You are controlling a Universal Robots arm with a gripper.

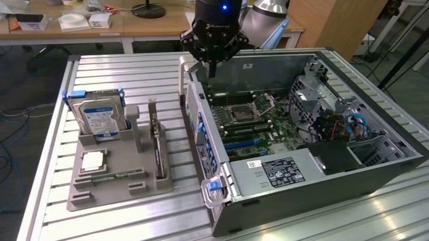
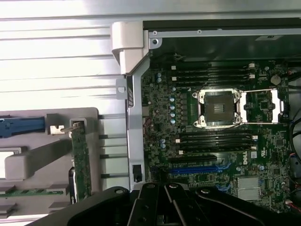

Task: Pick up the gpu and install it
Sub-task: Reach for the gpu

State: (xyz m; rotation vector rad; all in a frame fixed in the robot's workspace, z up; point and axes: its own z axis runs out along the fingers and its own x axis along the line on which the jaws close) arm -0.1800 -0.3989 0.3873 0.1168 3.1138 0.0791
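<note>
Slatted metal counter (image 1: 120, 70). Hand (image 1: 212, 68) clenched, empty, hovering over rear wall of open computer case (image 1: 302, 211). gpu (image 1: 156, 145) upright in grey holder tray (image 1: 100, 193), seven o'clock from hand, exterior view. Not yet picked up; nothing installed.

You are looking down into the open computer case (image 2: 135, 94), where the motherboard (image 2: 160, 117) is lying exposed, its CPU socket (image 2: 218, 109) sitting between memory slots (image 2: 214, 140). The gpu (image 2: 81, 160) is standing on edge in the grey holder (image 2: 28, 165) beside the case.
</note>
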